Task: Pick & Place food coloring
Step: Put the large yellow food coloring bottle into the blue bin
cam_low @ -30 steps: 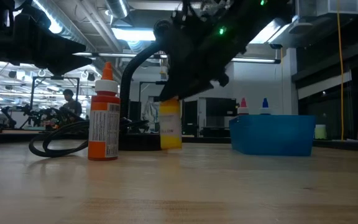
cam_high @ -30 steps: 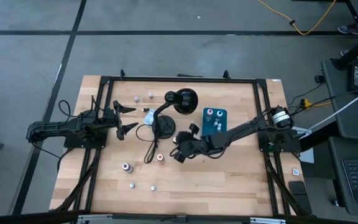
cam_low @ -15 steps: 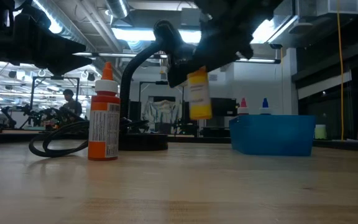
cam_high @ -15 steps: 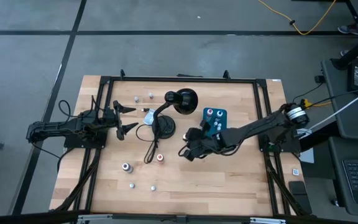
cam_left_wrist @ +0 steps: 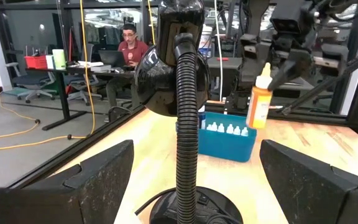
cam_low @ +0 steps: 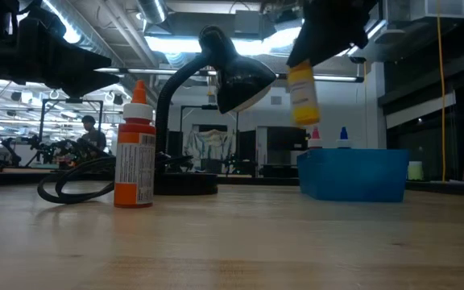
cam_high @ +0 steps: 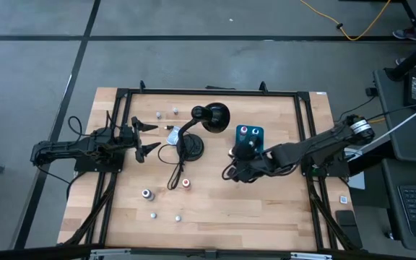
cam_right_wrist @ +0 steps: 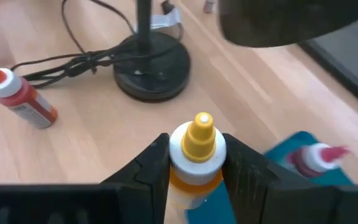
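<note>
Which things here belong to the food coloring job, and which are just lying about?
Part of the job:
- yellow bottle, held in the right gripper
- orange bottle, standing on the table
- blue box, holding other bottles

Lying about:
- black desk lamp and its cable
- left gripper, open, waiting at the left side of the table

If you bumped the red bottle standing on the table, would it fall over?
Probably, yes. The red bottle stands upright, tall and narrow with a small base, so a nudge near its cap would likely tip it. Being round, it might then roll across the wooden table. It looks like light plastic, so it likely wouldn't break, and a low, gentle push may just slide it.
</note>
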